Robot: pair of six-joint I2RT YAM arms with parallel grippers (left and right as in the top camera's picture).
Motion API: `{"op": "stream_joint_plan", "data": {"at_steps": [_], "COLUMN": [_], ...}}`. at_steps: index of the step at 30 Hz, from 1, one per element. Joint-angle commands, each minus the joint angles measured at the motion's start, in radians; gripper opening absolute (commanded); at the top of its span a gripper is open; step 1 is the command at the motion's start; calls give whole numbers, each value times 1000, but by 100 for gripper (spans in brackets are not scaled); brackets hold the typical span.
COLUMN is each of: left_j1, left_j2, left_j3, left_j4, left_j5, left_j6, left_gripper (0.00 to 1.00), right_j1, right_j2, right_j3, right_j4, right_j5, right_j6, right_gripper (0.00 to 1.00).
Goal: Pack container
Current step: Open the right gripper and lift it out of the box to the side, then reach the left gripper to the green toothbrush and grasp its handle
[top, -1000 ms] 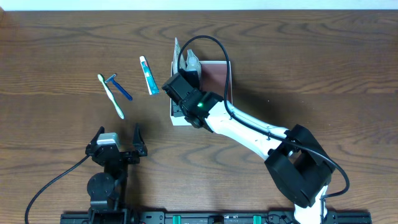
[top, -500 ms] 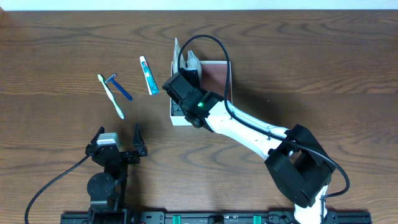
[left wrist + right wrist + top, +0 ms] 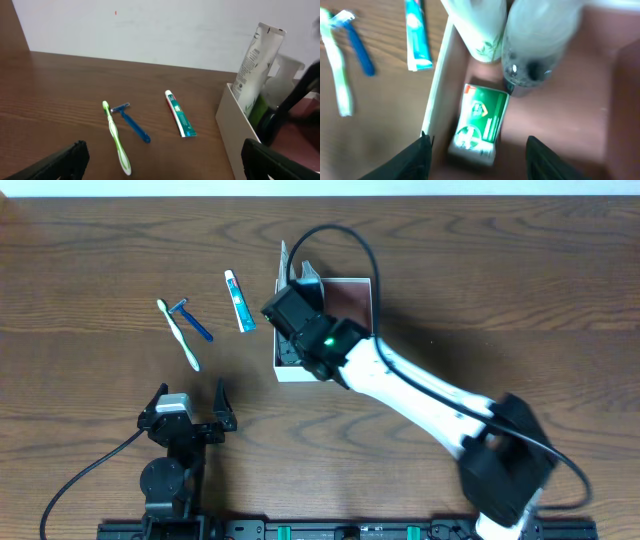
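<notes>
Directly above container [image 3: 562,125], right pincer [image 3: 482,159] spread — green box [image 3: 480,122] flat inside.

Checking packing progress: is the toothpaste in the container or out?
Out. The toothpaste lies flat on the table, left of the container, apart from its white wall.

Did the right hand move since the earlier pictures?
Yes, slightly. In the overhead view the right hand rose a little, staying over the container.

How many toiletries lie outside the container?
3, all on the table left of the container: toothbrush farthest, razor beside it, toothpaste tube nearest. Others may be hidden.
</notes>
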Motion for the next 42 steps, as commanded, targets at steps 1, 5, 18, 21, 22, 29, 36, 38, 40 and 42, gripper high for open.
{"op": "stream_joint_plan", "data": {"at_steps": [1,5,18,21,22,29,36,38,40,42], "left_j1": [6,6,6,6,6,5,6,6,6,6], "left_j2": [-6,-6,-6,-6,-6,-6,-5,9,43,119], "left_j3": [-18,-18,-18,-18,-18,-18,2,42,100,197], "left_j4": [-37,-37,-37,-37,-37,-37,-39,-38,-49,-93], "left_j5": [-8,-8,-9,-9,-9,-8,9,49,47,36], "left_j6": [17,17,18,18,18,17,-26,-35,-43,-43], "left_gripper": [98,98,98,98,98,98,98,98,98,98], "right_j1": [7,-40,-526,-621,-646,-777,-803,-803,-803,-803], "right_j2": [-156,-298,-357,-313,-297,-166,-82,-70,-67,-67], "right_j3": [75,81,77,76,76,76,76,76,76,76], "right_j4": [-73,-161,-414,-435,-441,-486,-534,-534,-536,-534], "right_j5": [33,141,98,58,48,-56,-89,-90,-89,-89], "right_j6": [-8,-6,38,37,37,34,34,34,34,34], "right_gripper": [60,70,99,99,99,99,99,99,99,99]}}
